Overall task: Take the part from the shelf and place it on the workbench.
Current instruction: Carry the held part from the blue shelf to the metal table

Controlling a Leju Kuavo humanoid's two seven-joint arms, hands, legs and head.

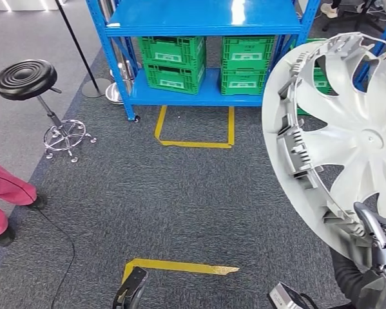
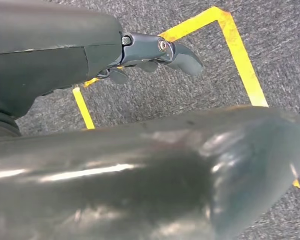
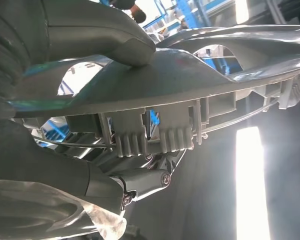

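The part is a large silver-white wheel cover [image 1: 346, 129] with curved spokes and clips along its rim. It stands upright in the air at the right of the head view. My right hand [image 1: 376, 251] grips its lower rim from below. In the right wrist view the thumb lies on one face of the wheel cover [image 3: 178, 75] and a finger [image 3: 144, 181] presses the other side under the rim clips. My left hand [image 1: 130, 290] hangs low over the carpet, its fingers [image 2: 178, 55] stretched out and holding nothing.
A blue shelf [image 1: 205, 19] stands ahead with green crates [image 1: 173, 61] on its lower level. A black stool [image 1: 25, 78] is at the left, and a person's pink-clad legs [image 1: 6, 187] are at the left edge. Yellow tape [image 1: 181, 265] marks the grey carpet.
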